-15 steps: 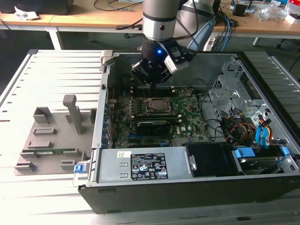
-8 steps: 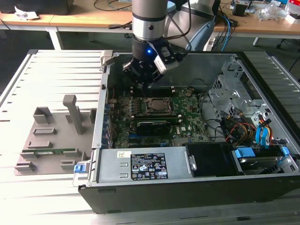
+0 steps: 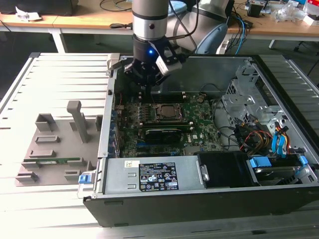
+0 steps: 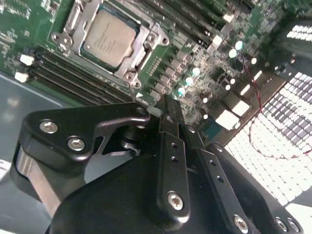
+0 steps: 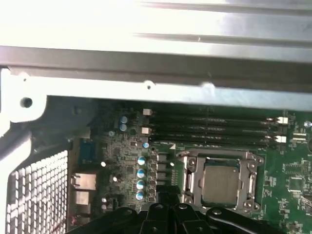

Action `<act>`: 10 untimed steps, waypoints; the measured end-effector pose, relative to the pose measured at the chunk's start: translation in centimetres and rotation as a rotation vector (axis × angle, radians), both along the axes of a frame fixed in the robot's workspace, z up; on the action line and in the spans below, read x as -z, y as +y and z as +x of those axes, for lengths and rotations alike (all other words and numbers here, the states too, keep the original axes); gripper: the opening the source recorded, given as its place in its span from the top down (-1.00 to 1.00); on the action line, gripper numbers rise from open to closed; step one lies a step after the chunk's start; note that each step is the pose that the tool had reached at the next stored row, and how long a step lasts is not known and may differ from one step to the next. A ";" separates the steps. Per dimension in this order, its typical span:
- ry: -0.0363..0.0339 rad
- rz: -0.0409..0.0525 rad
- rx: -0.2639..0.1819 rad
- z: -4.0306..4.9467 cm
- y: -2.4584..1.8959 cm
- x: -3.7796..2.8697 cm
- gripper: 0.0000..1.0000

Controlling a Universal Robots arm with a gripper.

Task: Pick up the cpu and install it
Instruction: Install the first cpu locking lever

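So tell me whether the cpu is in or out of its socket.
In: the cpu lies flat inside the metal-framed socket; the tool is beside it.

Pale silver-grey square metal-topped cpu (image 4: 108,38) sits inside a dull steel-grey socket frame (image 4: 141,53); same colours in the first wrist view, cpu (image 5: 220,184).
Green printed motherboard (image 3: 199,124), speckled with small pale-blue capacitor tops (image 5: 141,171) in a row.
Black long memory slots (image 5: 209,131) with white end clips.
Matte black gripper (image 4: 168,109); black fingers (image 4: 170,146) with bright silver screw heads.
Black-sided, grey-lined computer case (image 3: 199,209); white-and-black label on its silver inner cover.
Blue plastic latches at the case's corner, exterior view's right.
Light grey ribbed worktop (image 3: 60,74).
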State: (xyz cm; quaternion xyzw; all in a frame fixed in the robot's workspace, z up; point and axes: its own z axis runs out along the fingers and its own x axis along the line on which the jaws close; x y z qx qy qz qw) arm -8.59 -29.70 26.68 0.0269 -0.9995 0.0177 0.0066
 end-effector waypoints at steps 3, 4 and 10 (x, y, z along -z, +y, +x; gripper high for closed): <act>0.0000 0.0032 0.000 -0.32 0.68 0.01 0.79; 0.0000 0.0048 0.000 -0.46 0.81 0.01 0.79; 0.0000 0.0147 0.000 -0.66 1.26 0.18 0.79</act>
